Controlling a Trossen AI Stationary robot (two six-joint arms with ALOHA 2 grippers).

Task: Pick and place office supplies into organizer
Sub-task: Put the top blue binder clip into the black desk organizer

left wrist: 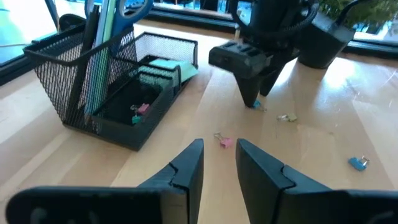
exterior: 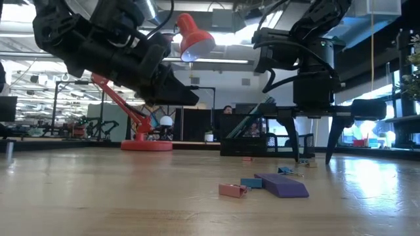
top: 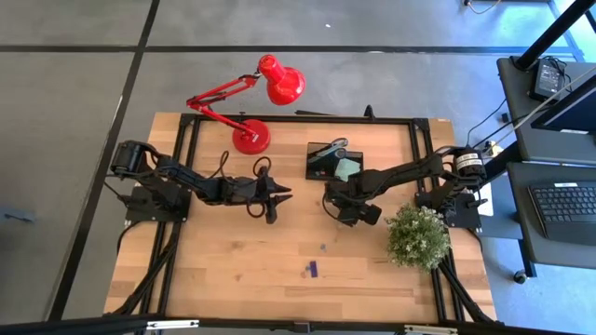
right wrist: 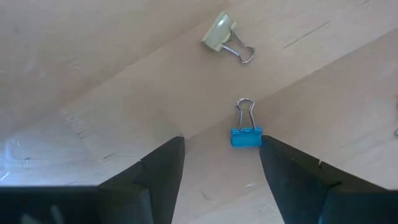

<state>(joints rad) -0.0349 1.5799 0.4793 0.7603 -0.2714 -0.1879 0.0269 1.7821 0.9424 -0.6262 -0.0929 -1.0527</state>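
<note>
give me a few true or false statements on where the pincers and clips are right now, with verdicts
1. The right pincer stands open around a small blue binder clip lying on the wooden table. True.
2. The black mesh desk organizer is empty. False: it holds upright pens, scissors and a pale green sticky-note pad.
3. The left pincer grips a pink clip. False: it holds nothing; a small pink binder clip lies on the table beyond it.
4. A pale yellow-green binder clip lies apart from the blue one. True.
5. The red desk lamp lies flat on its side. False: it stands on its base.
</note>
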